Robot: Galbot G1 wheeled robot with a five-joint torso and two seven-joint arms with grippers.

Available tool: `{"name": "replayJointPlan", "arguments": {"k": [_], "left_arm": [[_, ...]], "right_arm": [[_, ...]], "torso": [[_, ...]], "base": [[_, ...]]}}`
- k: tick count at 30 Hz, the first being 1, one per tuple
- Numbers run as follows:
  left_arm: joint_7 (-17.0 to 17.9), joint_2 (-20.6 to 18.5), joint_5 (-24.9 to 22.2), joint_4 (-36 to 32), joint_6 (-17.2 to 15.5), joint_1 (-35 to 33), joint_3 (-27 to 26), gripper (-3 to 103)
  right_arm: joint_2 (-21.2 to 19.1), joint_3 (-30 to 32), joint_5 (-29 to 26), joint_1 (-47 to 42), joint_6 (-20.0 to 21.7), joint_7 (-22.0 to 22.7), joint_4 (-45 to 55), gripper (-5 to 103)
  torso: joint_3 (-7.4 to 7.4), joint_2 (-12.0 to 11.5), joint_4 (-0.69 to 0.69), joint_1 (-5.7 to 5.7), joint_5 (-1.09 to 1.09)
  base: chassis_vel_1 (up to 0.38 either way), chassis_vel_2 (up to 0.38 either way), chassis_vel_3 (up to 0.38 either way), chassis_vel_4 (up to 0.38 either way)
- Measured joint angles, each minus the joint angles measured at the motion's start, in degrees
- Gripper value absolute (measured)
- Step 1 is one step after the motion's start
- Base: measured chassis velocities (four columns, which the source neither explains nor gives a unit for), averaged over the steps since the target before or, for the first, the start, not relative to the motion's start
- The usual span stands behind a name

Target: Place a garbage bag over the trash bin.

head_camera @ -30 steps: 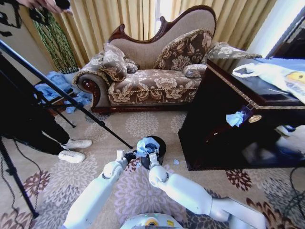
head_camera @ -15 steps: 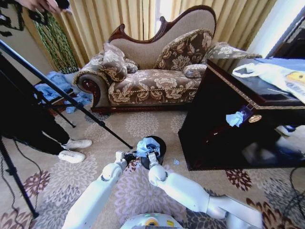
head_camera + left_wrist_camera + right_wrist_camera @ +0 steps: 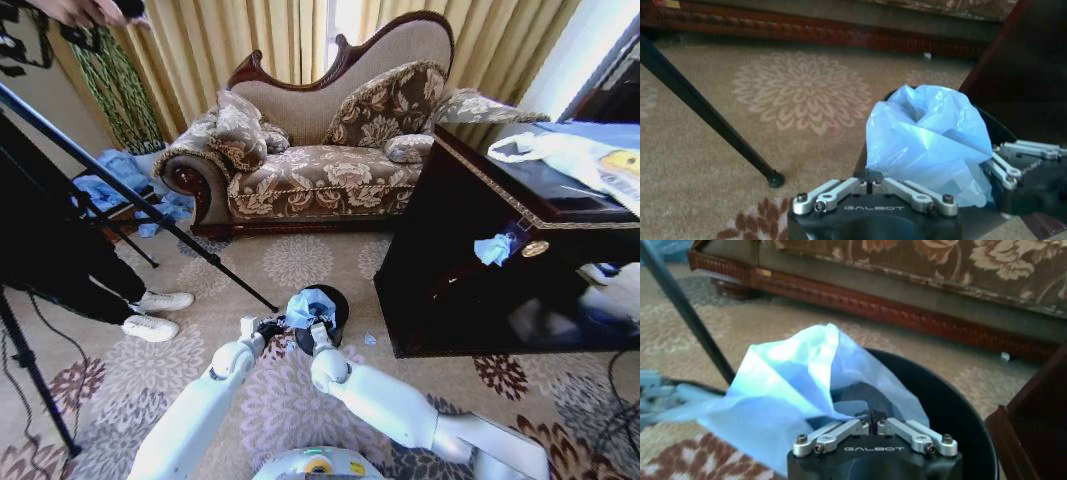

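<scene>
The black round trash bin (image 3: 332,300) stands on the patterned carpet just ahead of me. The crinkly pale-blue garbage bag (image 3: 303,308) bunches over its near-left rim. My left gripper (image 3: 262,327) is shut on the bag's edge beside the bin, and its pinch shows in the left wrist view (image 3: 870,176) under the puffed bag (image 3: 927,145). My right gripper (image 3: 318,330) is shut on the film at the near rim. In the right wrist view that gripper (image 3: 872,421) holds the bag (image 3: 793,385) over the bin's dark opening (image 3: 953,405).
A dark wooden cabinet (image 3: 480,250) stands close on the bin's right, with a white bag (image 3: 580,155) on top. A black tripod leg (image 3: 180,235) slants down to the carpet left of the bin. A person's white shoes (image 3: 160,312) are farther left. A floral sofa (image 3: 320,170) is behind.
Both arms have crept very slightly to the left and nearer to me, the left keeping hold of the bag and the right gripper closing on it. The bin has not moved.
</scene>
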State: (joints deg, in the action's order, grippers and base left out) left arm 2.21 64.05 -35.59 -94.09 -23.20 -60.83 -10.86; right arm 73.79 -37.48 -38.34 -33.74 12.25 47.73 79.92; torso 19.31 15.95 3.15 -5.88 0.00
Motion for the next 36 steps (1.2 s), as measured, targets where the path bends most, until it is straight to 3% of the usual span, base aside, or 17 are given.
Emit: {"name": "replayJointPlan", "arguments": {"k": [12, 20, 22, 23, 25, 26, 29, 31, 34, 36], "left_arm": [[-0.1, 0.1, 0.5, -0.8, 0.2, -1.5, -0.4, 0], [0.1, -0.1, 0.5, -1.9, 0.1, -2.5, -0.7, 0], [0.2, -0.2, 0.5, -2.0, 0.1, -2.7, -0.9, 0], [0.2, -0.2, 0.5, -2.0, 0.1, -2.7, -0.9, 0], [0.2, -0.2, 0.6, -2.0, 0.1, -2.8, -1.1, 0], [0.2, -0.2, 0.6, -2.0, 0.1, -2.8, -1.1, 0], [0.0, -0.1, 1.0, -1.9, 0.2, -3.0, -1.6, 0], [0.0, -0.1, 1.0, -1.9, 0.2, -3.0, -1.7, 0], [-0.1, 0.8, 1.2, -1.6, 0.4, -3.3, -3.0, 0], [-0.1, 1.3, 1.3, -1.5, 0.5, -3.5, -3.8, 0]], "right_arm": [[1.7, 4.5, 4.2, -0.5, -3.1, 1.3, -1.1, 0], [-1.5, 6.5, 3.1, -0.5, -2.7, 2.0, 4.9, 0], [-4.2, 8.2, -5.3, -1.3, -1.4, 1.6, 10.9, -3], [-4.2, 8.2, -5.3, -1.3, -1.4, 1.6, 10.9, -3], [-6.2, 10.5, -13.0, -2.8, -0.8, 0.8, 15.3, 7], [-6.2, 10.5, -13.0, -2.8, -0.8, 0.8, 15.3, 7], [-8.7, 13.5, -18.3, -5.9, -0.7, 0.0, 20.4, 24], [-9.1, 13.9, -19.4, -6.3, -0.7, 0.0, 21.3, 24], [-10.6, 15.8, -25.6, -9.1, -0.6, 0.2, 26.4, 40], [-10.9, 16.4, -27.9, -10.1, -0.6, 0.3, 27.6, 46]], "torso": [[0.00, 0.0, 0.00, 0.00, 0.00], [0.00, 0.0, 0.00, 0.00, 0.01], [0.00, 0.0, 0.00, 0.00, 0.01], [0.00, 0.0, 0.00, 0.00, 0.01], [0.00, 0.0, -0.01, 0.00, 0.01], [0.00, 0.0, -0.01, 0.00, 0.01], [0.00, 0.0, 0.00, 0.00, 0.02], [0.00, 0.0, 0.01, 0.00, 0.02], [0.00, 0.0, 0.00, 0.00, 0.01], [0.00, 0.0, 0.00, 0.00, 0.00]], "base": [[0.000, 0.000, 0.000, 0.000], [0.000, 0.000, 0.000, 0.000], [0.000, 0.000, 0.000, 0.000], [0.000, 0.000, 0.000, 0.000], [0.000, 0.000, 0.000, 0.000], [0.000, 0.000, 0.000, 0.000], [0.000, 0.000, 0.000, 0.000], [0.000, 0.000, 0.000, 0.000], [0.000, 0.000, 0.000, 0.000], [0.000, 0.000, 0.000, 0.000]]}}
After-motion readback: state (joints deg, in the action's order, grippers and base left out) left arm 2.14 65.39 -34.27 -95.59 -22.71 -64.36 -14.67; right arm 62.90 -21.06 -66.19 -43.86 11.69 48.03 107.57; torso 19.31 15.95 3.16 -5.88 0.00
